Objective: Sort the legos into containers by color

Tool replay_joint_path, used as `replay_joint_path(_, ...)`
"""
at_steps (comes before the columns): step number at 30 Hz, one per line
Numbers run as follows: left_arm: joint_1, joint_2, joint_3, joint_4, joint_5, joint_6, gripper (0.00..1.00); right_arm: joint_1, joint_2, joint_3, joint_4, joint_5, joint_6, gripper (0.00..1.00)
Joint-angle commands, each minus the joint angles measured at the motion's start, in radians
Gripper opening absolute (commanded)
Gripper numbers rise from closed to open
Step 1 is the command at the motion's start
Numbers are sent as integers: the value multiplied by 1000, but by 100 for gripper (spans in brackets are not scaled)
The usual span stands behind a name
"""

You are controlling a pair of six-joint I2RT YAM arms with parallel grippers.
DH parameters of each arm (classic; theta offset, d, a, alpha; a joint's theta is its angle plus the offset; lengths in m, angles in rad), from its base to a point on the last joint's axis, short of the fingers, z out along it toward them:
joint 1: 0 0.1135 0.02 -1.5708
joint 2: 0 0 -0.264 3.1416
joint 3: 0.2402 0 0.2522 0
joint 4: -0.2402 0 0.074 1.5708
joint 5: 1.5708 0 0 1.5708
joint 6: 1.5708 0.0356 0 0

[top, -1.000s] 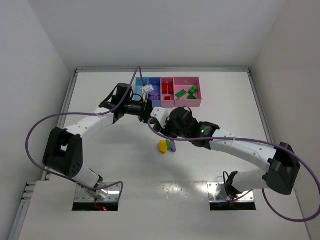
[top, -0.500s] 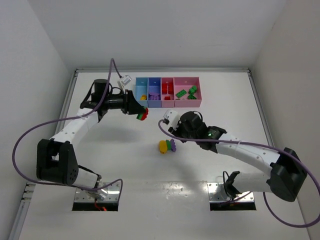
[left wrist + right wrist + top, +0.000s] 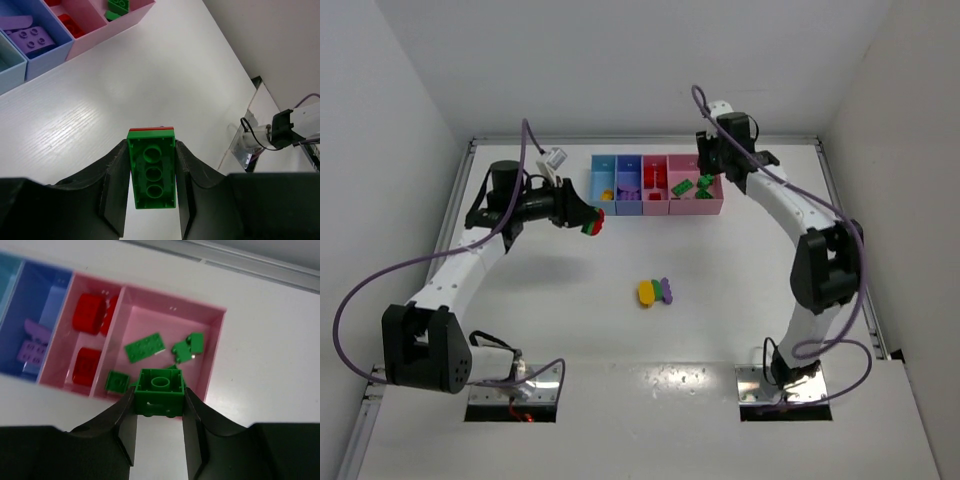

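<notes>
Left jaws clamp green-red clump (image 3: pixel 151 172) (?); right, green brick (image 3: pixel 160 392).

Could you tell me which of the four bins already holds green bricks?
The wide pink bin at the row's right end; its narrow pink neighbour holds red, the periwinkle one purple.

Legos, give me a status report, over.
Left pincer shut on green-red clump, left of bins. Right pincer shut on green brick at wide pink bin. Mixed clump loose on table. Nothing in the way.

Right gripper (image 3: pixel 159 407) clamped on a green brick (image 3: pixel 160 388) — over the wide pink bin's (image 3: pixel 165 317) near wall — green legos (image 3: pixel 144 347) inside.
</notes>
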Motion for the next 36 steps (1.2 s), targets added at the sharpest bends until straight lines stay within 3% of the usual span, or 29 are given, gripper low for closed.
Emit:
replay_joint_path(1,3,-10,21,25,-44,17,8,-60,150,153,-67,-73,52,0)
replay_joint_path(8,12,54,93,25,-81,50,9,-82,296,254,-104,-226,61,21)
replay_joint_path(9,12,55,108,25,-81,59,9,-82,314,265,-104,-235,61,28)
replay_joint_path(10,12,70,123,25,-81,59,9,-82,324,265,-104,-244,71,46)
replay_joint_path(13,21,105,145,25,-81,59,9,-82,336,288,-104,-264,80,80)
replay_joint_path(15,21,131,145,25,-43,39,9,-82,301,299,-104,-327,49,90)
replay_joint_path(18,31,145,145,95,17,-8,9,-94,226,271,-90,-482,29,90)
replay_joint_path(21,52,179,88,248,176,-177,9,-115,137,212,-11,-805,128,89)
replay_joint_path(22,52,189,72,398,221,-314,9,-115,115,140,50,-977,184,86)
replay_joint_path(24,52,228,18,590,327,-476,9,-96,69,49,310,-1115,408,86)
replay_joint_path(25,52,240,4,801,354,-555,9,-80,69,-22,397,-1199,486,85)
replay_joint_path(26,40,254,-17,895,376,-702,11,-65,57,-51,478,-1229,558,85)
replay_joint_path(28,26,275,-18,1002,413,-774,11,-13,46,-77,534,-1257,601,85)
replay_joint_path(36,-12,295,36,964,425,-757,11,70,64,-68,594,-1313,655,85)
